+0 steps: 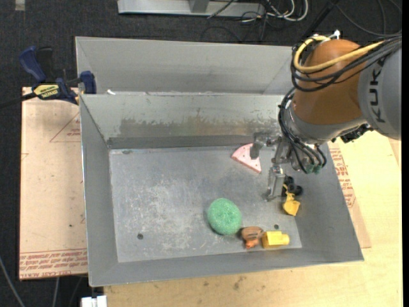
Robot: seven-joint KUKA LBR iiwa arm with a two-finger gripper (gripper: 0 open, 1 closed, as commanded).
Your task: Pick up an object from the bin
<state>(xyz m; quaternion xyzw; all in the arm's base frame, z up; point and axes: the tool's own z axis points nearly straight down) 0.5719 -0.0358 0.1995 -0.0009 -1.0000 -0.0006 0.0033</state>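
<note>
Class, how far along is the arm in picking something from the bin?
Done: the claw is low in the bin, beside a yellow-and-black piece. In hand: it hangs there, with nothing seen held. Left: gripping and lifting one thing.

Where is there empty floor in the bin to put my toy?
The left half of the bin floor is bare, from the left wall to the green ball. Crowded on the right: pink wedge, gripper, yellow-black piece, yellow block, brown thing.

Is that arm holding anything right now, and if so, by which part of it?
Nothing that I can see. The gripper is low in the bin, between a pink wedge and a small yellow-and-black piece, and grips neither.
</note>
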